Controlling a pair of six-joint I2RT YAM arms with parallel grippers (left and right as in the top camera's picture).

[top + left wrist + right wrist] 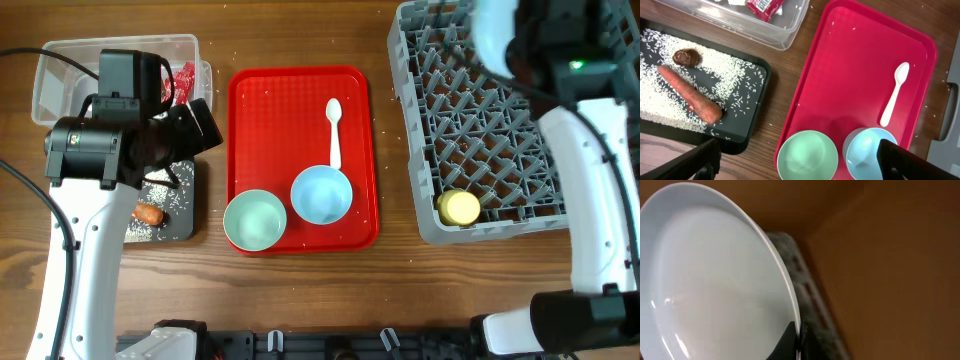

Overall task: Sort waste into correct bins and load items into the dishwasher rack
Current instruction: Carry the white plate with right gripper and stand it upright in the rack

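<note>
The blue plate hangs tilted on edge over the rack, near the surface's far right corner. The right jaws pinch its rim. The left jaws are spread wide, empty.

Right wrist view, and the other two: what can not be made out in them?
Right wrist: the plate fills the left half of the frame, cut off left and below; the dishwasher rack behind it is blurred.
Overhead: the left arm covers part of the clear tub and half the red wrapper.
Left wrist: the top edge cuts the tub, so its contents are mostly unseen.
</note>
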